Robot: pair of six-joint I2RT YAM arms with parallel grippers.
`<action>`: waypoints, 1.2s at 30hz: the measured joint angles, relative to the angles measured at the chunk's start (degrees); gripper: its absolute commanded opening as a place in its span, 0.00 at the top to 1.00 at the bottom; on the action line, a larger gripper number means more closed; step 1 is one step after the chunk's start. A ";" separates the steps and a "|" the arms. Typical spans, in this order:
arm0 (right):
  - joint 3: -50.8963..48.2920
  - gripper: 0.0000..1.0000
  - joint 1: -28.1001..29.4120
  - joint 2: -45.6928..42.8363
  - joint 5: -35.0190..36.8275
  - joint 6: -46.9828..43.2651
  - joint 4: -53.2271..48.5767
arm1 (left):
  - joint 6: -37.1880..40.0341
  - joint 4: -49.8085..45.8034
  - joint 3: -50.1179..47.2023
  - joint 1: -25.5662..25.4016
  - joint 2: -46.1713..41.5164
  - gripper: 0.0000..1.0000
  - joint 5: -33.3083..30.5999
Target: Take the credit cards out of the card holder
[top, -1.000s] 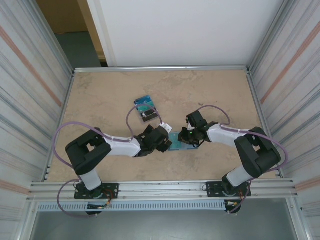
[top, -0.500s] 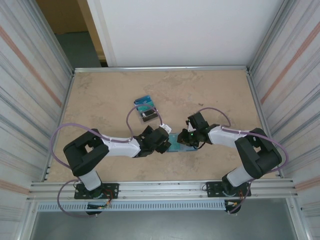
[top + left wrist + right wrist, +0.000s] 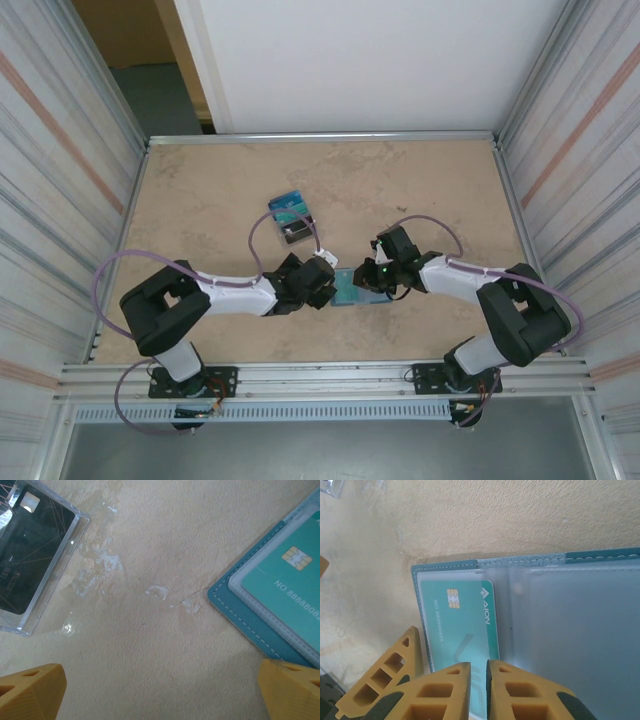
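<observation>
- Card holder (image 3: 350, 291) lies open and flat on the desk (image 3: 210, 200), between my two arms.
- Teal credit card (image 3: 462, 625) sits in a clear pocket at one end of it, chip facing up.
- Right pincer (image 3: 479, 680) has its jaws drawn almost together over that card's near end; I cannot tell whether they pinch it.
- Left pincer (image 3: 160, 695) gapes wide over bare desk, just beside the holder's corner.

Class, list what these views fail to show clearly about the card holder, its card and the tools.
- Right wrist view: the teal card's near end is hidden behind the right tool; whether it is pinched cannot be told.
- Left wrist view: the card's printed number is cut off by the right edge.
- Top view: the card holder is largely covered by the arms, too small for detail.
</observation>
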 measured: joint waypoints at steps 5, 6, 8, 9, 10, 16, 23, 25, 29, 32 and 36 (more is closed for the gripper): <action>0.09 0.82 1.64 0.17 1.75 -0.22 -1.22 | -0.46 0.04 0.02 0.00 0.00 0.01 -0.13; 0.24 0.82 2.12 0.48 2.01 -0.24 -1.62 | -0.50 0.11 0.04 0.00 0.00 0.01 -0.13; 0.59 0.82 2.78 1.36 2.58 -0.24 -1.99 | -0.63 0.39 0.09 0.00 0.00 0.01 -0.20; 0.90 0.81 3.02 1.90 2.86 -0.24 -2.08 | -0.74 0.46 0.20 0.00 0.00 0.01 -0.35; 1.25 0.80 3.19 2.32 2.95 -0.24 -2.27 | -0.85 0.46 0.42 0.00 0.00 0.01 -0.42; 2.19 0.80 3.19 2.97 3.37 -0.24 -2.45 | -1.03 0.90 2.64 0.00 0.33 0.01 -1.42; 2.19 0.80 3.17 1.70 4.42 -0.24 -3.72 | -1.66 1.57 3.41 0.00 1.31 0.01 -1.64; 2.19 0.80 3.17 0.81 4.66 -0.24 -4.24 | -1.99 1.55 3.41 0.02 1.60 0.01 -1.64; 2.16 0.80 2.91 -0.52 4.70 -0.24 -4.74 | -2.43 1.51 3.41 0.02 2.43 0.01 -1.62; 2.16 0.80 2.84 -0.59 4.70 -0.22 -4.76 | -2.60 1.22 3.45 0.02 3.02 0.01 -1.62; 2.03 0.80 2.73 -0.59 4.68 -0.22 -4.74 | -2.62 0.28 3.80 0.02 3.56 0.01 -1.62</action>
